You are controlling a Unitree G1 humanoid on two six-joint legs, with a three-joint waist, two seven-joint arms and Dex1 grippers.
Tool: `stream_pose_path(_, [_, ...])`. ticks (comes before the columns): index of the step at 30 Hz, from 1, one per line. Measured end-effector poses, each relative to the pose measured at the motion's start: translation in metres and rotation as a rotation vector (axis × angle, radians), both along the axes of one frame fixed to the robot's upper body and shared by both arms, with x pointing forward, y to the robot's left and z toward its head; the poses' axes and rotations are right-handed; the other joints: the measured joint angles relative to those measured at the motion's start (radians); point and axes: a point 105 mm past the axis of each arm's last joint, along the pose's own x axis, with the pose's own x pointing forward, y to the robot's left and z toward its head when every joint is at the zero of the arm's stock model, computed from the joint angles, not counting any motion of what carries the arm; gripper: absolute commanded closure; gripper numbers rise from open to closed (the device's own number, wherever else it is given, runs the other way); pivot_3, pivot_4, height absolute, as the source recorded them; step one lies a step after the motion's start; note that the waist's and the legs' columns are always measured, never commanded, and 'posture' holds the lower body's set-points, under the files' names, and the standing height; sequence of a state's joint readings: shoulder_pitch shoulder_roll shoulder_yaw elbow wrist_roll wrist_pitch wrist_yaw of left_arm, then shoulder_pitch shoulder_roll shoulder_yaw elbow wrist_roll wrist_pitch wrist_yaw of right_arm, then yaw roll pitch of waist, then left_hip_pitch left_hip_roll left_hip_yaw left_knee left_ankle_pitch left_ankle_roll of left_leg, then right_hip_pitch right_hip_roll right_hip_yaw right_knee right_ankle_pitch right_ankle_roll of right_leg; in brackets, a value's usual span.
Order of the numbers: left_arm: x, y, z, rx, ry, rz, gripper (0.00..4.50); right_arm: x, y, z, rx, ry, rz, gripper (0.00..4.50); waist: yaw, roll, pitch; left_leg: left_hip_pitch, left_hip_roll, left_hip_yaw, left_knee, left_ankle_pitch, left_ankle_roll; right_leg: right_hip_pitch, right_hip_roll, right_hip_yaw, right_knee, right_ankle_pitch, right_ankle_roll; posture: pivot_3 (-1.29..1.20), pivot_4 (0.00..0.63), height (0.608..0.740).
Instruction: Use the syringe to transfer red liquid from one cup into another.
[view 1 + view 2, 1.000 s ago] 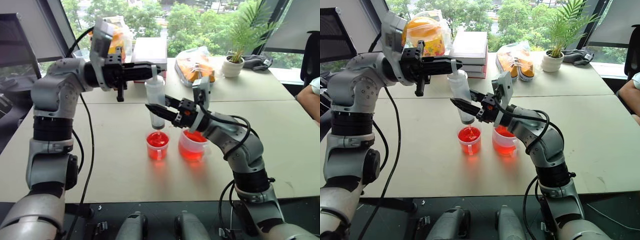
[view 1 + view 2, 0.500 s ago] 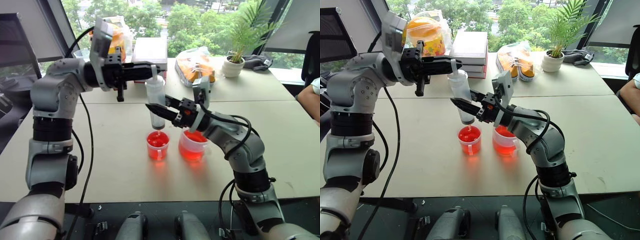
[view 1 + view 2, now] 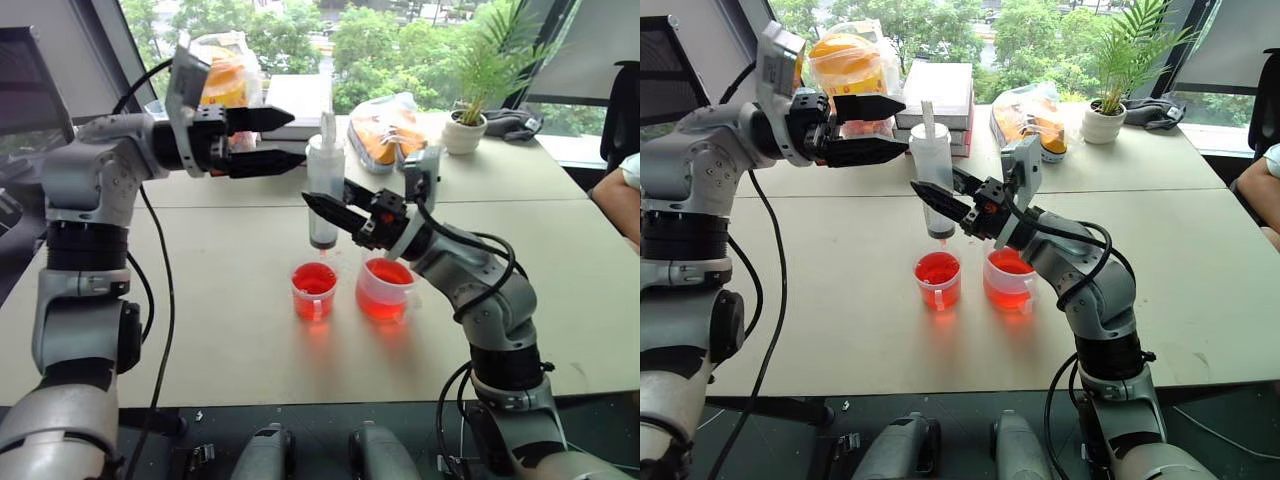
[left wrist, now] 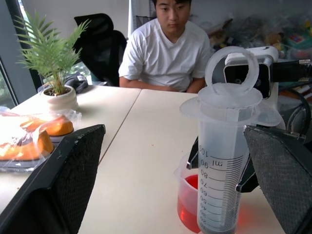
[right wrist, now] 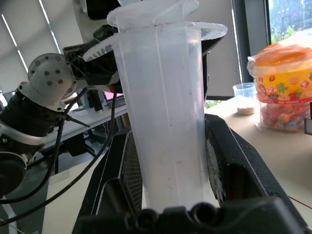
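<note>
The right gripper (image 3: 318, 207) is reaching in from 4 o'clock, pinching the syringe (image 3: 324, 192) around its barrel and holding it upright. The left gripper (image 3: 285, 139) is pointing level from 9 o'clock, fingers spread, just beside the plunger top without touching. The syringe barrel is looking clear and emptied, its tip hanging directly above the small cup (image 3: 314, 289). Both the small cup and the beaker (image 3: 385, 288), at its 3 o'clock, are holding red liquid (image 3: 314, 280).

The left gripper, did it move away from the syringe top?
Yes. The left gripper has let go of the plunger, opened, and pulled back to the left, away from the books behind it.
</note>
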State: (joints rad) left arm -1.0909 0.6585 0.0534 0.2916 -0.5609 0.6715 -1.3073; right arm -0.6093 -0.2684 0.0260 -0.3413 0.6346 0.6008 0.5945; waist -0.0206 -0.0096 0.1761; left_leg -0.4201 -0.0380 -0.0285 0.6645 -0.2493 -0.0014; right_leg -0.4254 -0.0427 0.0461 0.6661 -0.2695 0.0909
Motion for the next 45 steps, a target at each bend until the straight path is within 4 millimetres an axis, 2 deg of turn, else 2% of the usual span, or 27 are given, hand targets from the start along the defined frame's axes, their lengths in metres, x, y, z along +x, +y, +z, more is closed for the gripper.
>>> stream_pose_path(5, [-0.002,0.010,-0.025,0.038,0.039,0.031,0.01,0.001,-0.005,0.005,0.033,0.020,-0.009,3.11,0.003,0.000,0.000,0.000,0.000,0.000,0.000,0.000,0.000,0.000,-0.001,0.000,0.000,0.000,0.000,0.00,0.150,0.740])
stream_pose_path(6, [-0.002,0.009,-0.029,0.040,0.039,0.036,0.01,0.003,-0.009,0.012,0.060,0.037,-0.022,3.11,0.005,0.000,0.000,-0.001,0.000,0.000,0.000,0.000,0.000,0.000,-0.001,0.000,0.000,0.000,0.000,0.00,0.150,0.740])
stream_pose_path(9, [-0.002,0.005,-0.038,0.037,0.038,0.052,0.01,0.009,-0.031,0.062,0.146,0.031,-0.101,3.11,0.009,0.000,0.000,-0.003,0.000,-0.001,0.001,0.000,0.000,-0.001,-0.002,0.000,0.000,0.000,0.000,0.00,0.150,0.740])
stream_pose_path(10, [-0.003,0.004,-0.040,0.038,0.036,0.052,0.01,0.011,-0.038,0.071,0.133,0.033,-0.133,3.11,0.009,0.000,0.000,-0.003,0.000,-0.001,0.001,0.000,0.000,-0.001,-0.002,0.000,-0.001,0.000,0.000,0.00,0.150,0.740])
stream_pose_path(13, [-0.008,0.001,-0.052,0.042,0.045,0.051,0.01,0.036,-0.086,0.096,0.064,0.155,-0.361,3.11,0.009,0.000,0.000,-0.003,0.000,-0.001,-0.002,0.000,0.000,-0.002,-0.004,-0.001,-0.003,0.000,-0.001,0.00,0.150,0.740])
stream_pose_path(15, [-0.010,0.002,-0.061,0.046,0.064,0.059,0.01,0.049,-0.119,0.095,0.014,0.282,-0.490,3.11,0.008,0.000,0.000,-0.004,0.000,-0.001,-0.003,0.000,0.000,-0.003,-0.004,-0.001,-0.004,0.000,-0.001,0.00,0.150,0.740])
stream_pose_path(17, [-0.013,0.000,-0.071,0.048,0.081,0.060,0.01,0.058,-0.151,0.079,-0.078,0.427,-0.611,3.11,0.007,0.000,0.000,-0.005,0.000,-0.001,-0.006,0.000,0.000,-0.004,-0.004,0.000,-0.006,0.000,-0.001,0.00,0.150,0.740])
stream_pose_path(19, [-0.014,-0.004,-0.076,0.038,0.088,0.058,0.01,0.061,-0.166,0.058,-0.191,0.538,-0.679,3.11,0.005,0.000,0.000,-0.006,0.000,0.001,-0.007,0.000,0.000,-0.005,-0.004,0.000,-0.007,0.000,-0.001,0.00,0.150,0.740])
stream_pose_path(24, [-0.020,-0.013,-0.082,0.013,0.104,0.048,0.01,0.055,-0.192,-0.007,-0.519,0.852,-0.763,3.11,0.002,0.001,0.000,-0.006,0.000,0.002,-0.009,0.000,0.000,-0.006,-0.004,0.001,-0.009,0.000,-0.001,0.00,0.150,0.740])
stream_pose_path(27, [-0.023,-0.014,-0.084,0.012,0.107,0.054,0.01,0.059,-0.201,-0.035,-0.567,0.932,-0.750,3.11,0.003,0.000,0.000,-0.006,0.000,0.002,-0.008,0.000,0.000,-0.005,-0.003,0.001,-0.009,0.000,-0.001,0.00,0.150,0.740])
stream_pose_path(31, [-0.027,-0.013,-0.089,0.013,0.126,0.063,0.01,0.060,-0.226,-0.093,-0.635,1.092,-0.781,3.11,0.008,0.001,0.000,-0.007,0.000,0.002,-0.005,-0.001,0.001,-0.004,-0.003,0.000,-0.009,0.000,-0.001,0.00,0.150,0.740])
stream_pose_path(34, [-0.029,-0.011,-0.091,0.029,0.131,0.078,0.01,0.060,-0.238,-0.115,-0.657,1.137,-0.791,3.11,0.006,0.001,0.000,-0.007,0.000,0.002,-0.005,-0.001,0.001,-0.004,-0.003,0.000,-0.009,0.000,-0.001,0.00,0.150,0.740])
stream_pose_path(37, [-0.033,-0.010,-0.091,0.033,0.138,0.080,0.01,0.063,-0.243,-0.119,-0.654,1.132,-0.781,3.11,0.005,0.001,0.000,-0.006,0.000,0.002,-0.004,-0.001,0.001,-0.004,-0.002,0.000,-0.008,0.000,-0.001,0.00,0.150,0.740])
stream_pose_path(38, [-0.033,-0.010,-0.092,0.036,0.141,0.081,0.00,0.064,-0.243,-0.120,-0.654,1.130,-0.778,2.06,0.005,0.001,0.000,-0.006,0.000,0.002,-0.004,-0.001,0.001,-0.004,-0.002,0.000,-0.008,0.000,-0.001,0.00,0.150,0.740])
stream_pose_path(42, [-0.037,-0.010,-0.092,0.042,0.148,0.080,0.00,0.063,-0.246,-0.122,-0.661,1.134,-0.772,0.04,0.006,0.001,0.000,-0.006,0.000,0.002,-0.003,-0.001,0.001,-0.003,-0.002,0.000,-0.007,0.000,-0.001,0.00,0.150,0.740])
stream_pose_path(45, [-0.036,-0.009,-0.092,0.047,0.154,0.086,0.00,0.064,-0.245,-0.117,-0.651,1.113,-0.756,0.04,0.007,0.001,0.000,-0.006,0.000,0.002,-0.003,-0.001,0.001,-0.003,-0.002,0.000,-0.007,0.000,-0.001,0.00,0.150,0.740])
